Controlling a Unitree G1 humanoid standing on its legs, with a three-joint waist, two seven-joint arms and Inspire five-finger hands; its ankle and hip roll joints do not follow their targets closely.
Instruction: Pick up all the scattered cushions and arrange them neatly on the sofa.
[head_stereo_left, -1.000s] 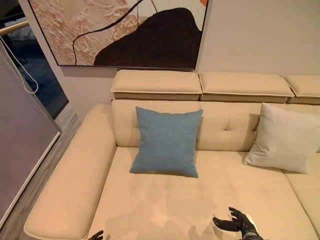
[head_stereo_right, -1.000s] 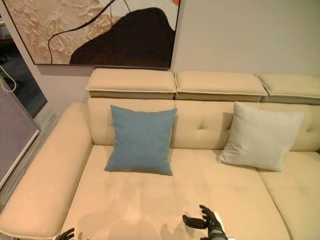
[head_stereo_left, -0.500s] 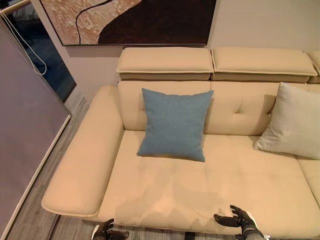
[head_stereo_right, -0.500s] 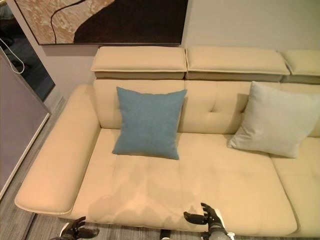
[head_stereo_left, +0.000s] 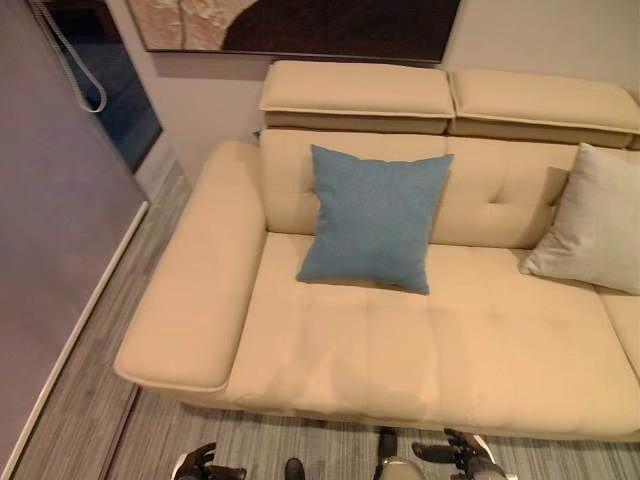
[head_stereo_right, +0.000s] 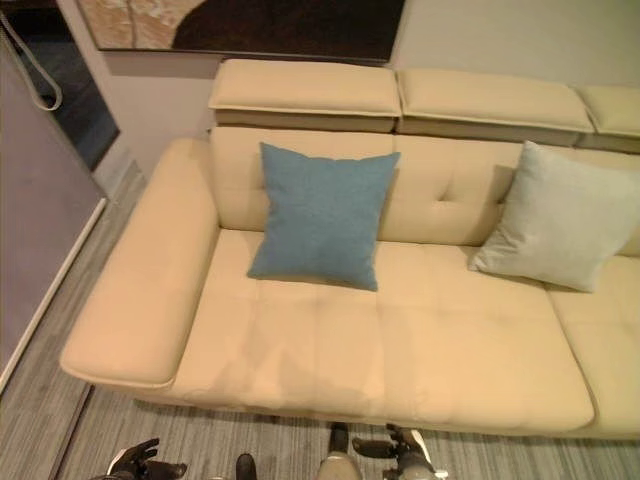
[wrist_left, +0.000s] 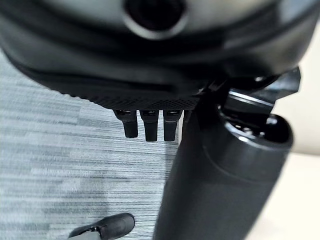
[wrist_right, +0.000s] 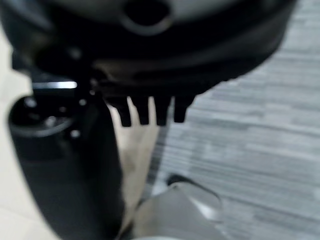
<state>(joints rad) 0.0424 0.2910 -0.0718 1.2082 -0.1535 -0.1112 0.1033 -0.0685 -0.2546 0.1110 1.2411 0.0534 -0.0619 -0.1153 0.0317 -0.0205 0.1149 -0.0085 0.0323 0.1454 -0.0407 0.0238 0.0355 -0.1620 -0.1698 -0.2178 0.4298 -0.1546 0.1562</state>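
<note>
Assuming the job is finished could trip you up, since the blue cushion (head_stereo_left: 372, 218) at frame centre and the pale cushion (head_stereo_right: 558, 215) at right lean on the sofa (head_stereo_left: 470, 340) while your left hand (head_stereo_left: 197, 464) and right hand (head_stereo_left: 462, 458), both relaxed and empty, hang at the bottom edge over floor (head_stereo_left: 90, 390) you cannot fully see.

The wide cream leather sofa (head_stereo_left: 420, 340) stands against the wall, under the big framed painting (head_stereo_left: 300, 25). The square blue fabric cushion (head_stereo_left: 372, 217) leans on the sofa's back. The pale grey cushion (head_stereo_right: 560, 215) leans there too, well apart to its right. The grey striped floor (head_stereo_left: 90, 390) lies left of and before the sofa.
</note>
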